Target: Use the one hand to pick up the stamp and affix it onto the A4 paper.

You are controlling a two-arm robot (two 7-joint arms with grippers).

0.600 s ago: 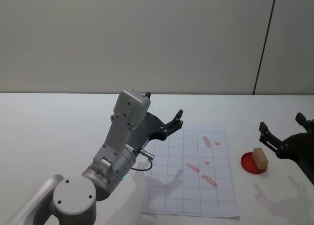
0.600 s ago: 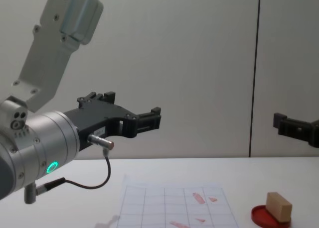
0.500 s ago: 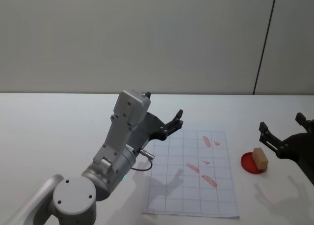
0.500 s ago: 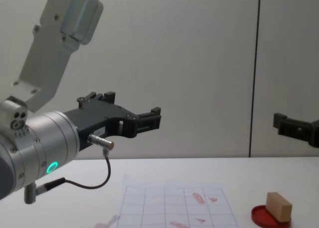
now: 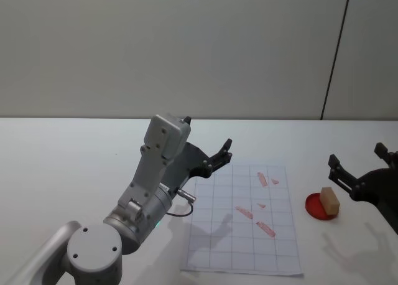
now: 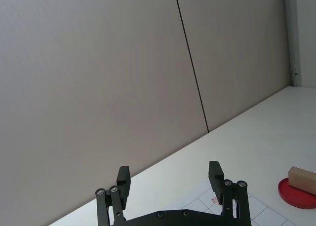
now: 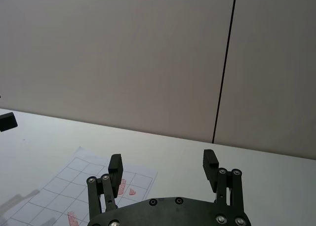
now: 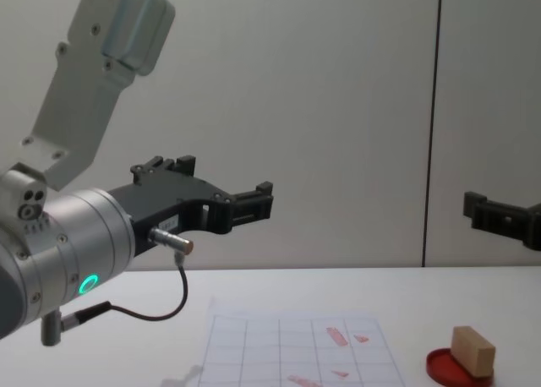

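On the table, per the head view, the stamp [image 5: 331, 200] is found unlifted on the red dish [image 5: 313, 208], right of the A4 paper [image 5: 242, 238], with the right gripper [image 5: 356, 157] hovering near it. By the wrist views, that gripper and the raised left gripper [image 6: 169, 170] are both recorded spread and empty. By the chest view, pickup and stamping are judged outstanding.

Head view: right gripper [image 5: 357, 163] loses its arm off the right edge. The left arm [image 5: 158, 167] covers the far-left corner of the white grid-printed A4 paper [image 5: 230, 247], whose red stamped marks [image 5: 262, 179] are too small to read. Chest view: paper and flat round red ink dish [image 8: 435, 363] run off the bottom edge; left wrist view: small tan wooden stamp block [image 6: 303, 180] is clipped by the frame edge.
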